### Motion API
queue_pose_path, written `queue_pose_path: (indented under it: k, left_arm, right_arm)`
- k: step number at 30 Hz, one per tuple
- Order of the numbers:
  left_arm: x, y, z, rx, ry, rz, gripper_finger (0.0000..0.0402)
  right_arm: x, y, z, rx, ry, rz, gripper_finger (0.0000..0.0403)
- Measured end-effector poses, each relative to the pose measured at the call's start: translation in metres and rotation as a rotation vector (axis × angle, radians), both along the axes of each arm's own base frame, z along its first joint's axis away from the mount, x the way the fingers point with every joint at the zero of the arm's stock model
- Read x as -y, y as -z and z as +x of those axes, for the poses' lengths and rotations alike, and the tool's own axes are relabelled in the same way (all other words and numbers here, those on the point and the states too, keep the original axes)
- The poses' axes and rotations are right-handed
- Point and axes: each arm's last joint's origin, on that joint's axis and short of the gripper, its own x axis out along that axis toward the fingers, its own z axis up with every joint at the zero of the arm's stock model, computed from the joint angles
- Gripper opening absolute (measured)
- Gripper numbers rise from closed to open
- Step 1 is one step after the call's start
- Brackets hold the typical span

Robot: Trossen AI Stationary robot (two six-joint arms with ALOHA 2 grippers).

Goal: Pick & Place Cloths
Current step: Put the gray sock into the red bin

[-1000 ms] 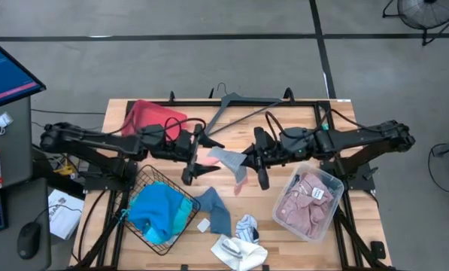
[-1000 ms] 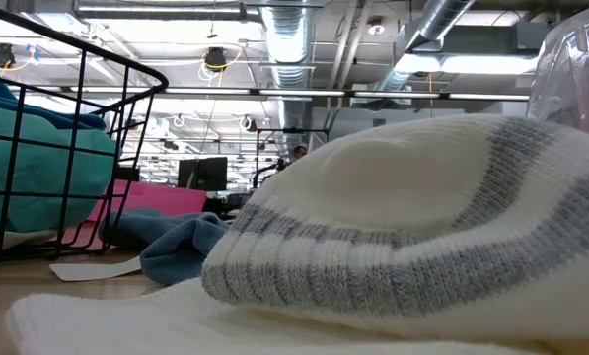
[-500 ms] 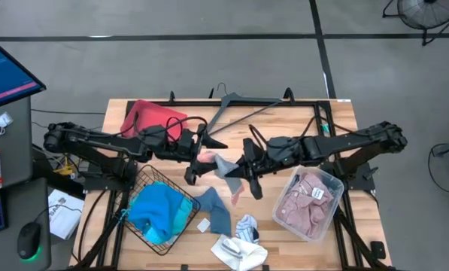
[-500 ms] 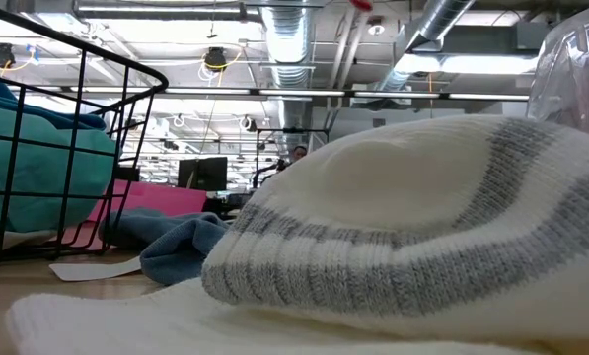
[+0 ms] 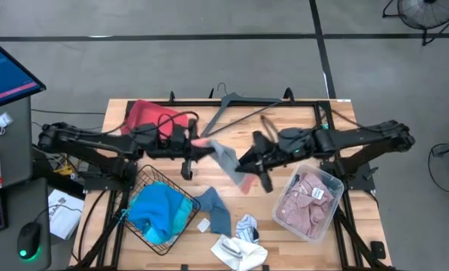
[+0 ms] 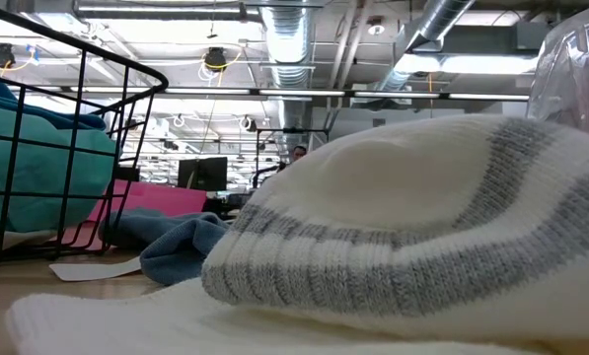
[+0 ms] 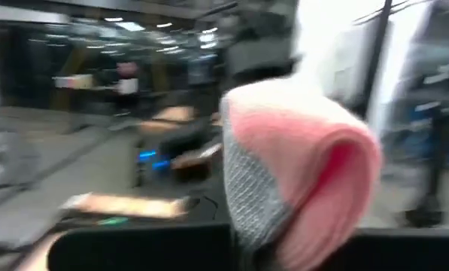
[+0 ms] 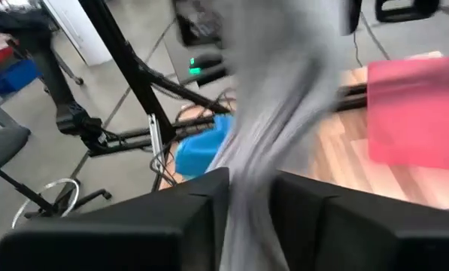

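The left gripper (image 5: 200,143) is above the middle of the table (image 5: 344,128), pinching the coral tip of the grey sock (image 5: 226,158). In the left wrist view that pink-tipped sock end (image 7: 299,165) bulges out right at the fingers. The right gripper (image 5: 247,162) is opening on the other end of the same sock, and in the right wrist view the grey fabric (image 8: 262,135) runs up from between its dark fingers (image 8: 186,218). The sock hangs stretched between the two grippers, slanting from the left one down toward the right one, clear of the tabletop.

Farther out, the turquoise cloth (image 5: 160,211) lies in the black wire basket (image 5: 143,181), near the left arm. A blue-grey cloth (image 5: 216,211) lies just beside the basket. The white striped cloth (image 5: 239,252) lies at the table's near edge. The pale pink checked cloth (image 5: 303,203) fills the clear bin (image 5: 333,183) under the right arm. The red tray (image 5: 145,117) and grey hanger (image 5: 243,102) lie at the far side.
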Motion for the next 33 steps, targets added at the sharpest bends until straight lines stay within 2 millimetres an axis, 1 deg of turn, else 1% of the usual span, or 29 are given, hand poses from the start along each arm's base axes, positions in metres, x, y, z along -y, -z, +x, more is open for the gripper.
queue_pose_path:
  k: [3,7,10,14,18,20,23,28,30,33]
  left_arm:
    - [-0.009,-0.004,-0.018,-0.08,-0.194,0.019,0.0001]
    - [-0.025,0.0,-0.044,-0.238,-0.472,0.036,0.0001]
    - [-0.037,0.007,-0.06,-0.355,-0.663,0.05,0.0]
    - [-0.055,0.011,-0.079,-0.452,-0.846,0.071,0.0]
    - [-0.073,0.021,-0.093,-0.606,-0.951,0.092,0.0]
    - [-0.081,0.029,-0.1,-0.709,-0.993,0.104,0.0]
    - [-0.094,0.038,-0.105,-0.811,-1.056,0.102,0.0]
    - [-0.111,0.057,-0.117,-0.898,-1.154,0.07,0.0]
    - [-0.115,0.066,-0.119,-0.933,-1.149,0.053,0.0003]
    - [-0.115,0.078,-0.119,-0.968,-1.052,0.016,0.0022]
  right_arm:
    - [0.005,-0.014,-0.023,0.014,0.002,0.003,0.0107]
    - [0.007,-0.035,-0.051,0.088,-0.005,0.032,0.012]
    - [0.007,-0.045,-0.066,0.128,0.003,0.035,0.0122]
    - [0.006,-0.049,-0.078,0.139,0.031,0.024,0.0118]
    - [0.003,-0.047,-0.08,0.115,0.035,0.012,0.0117]
    - [0.0,-0.043,-0.078,0.09,0.031,0.013,0.0117]
    - [-0.004,-0.036,-0.074,0.027,0.026,0.016,0.0117]
    - [-0.009,-0.019,-0.064,-0.097,0.033,0.017,0.0117]
    - [-0.01,-0.013,-0.06,-0.144,0.04,0.023,0.0117]
    - [-0.014,-0.004,-0.055,-0.202,0.036,0.007,0.0117]
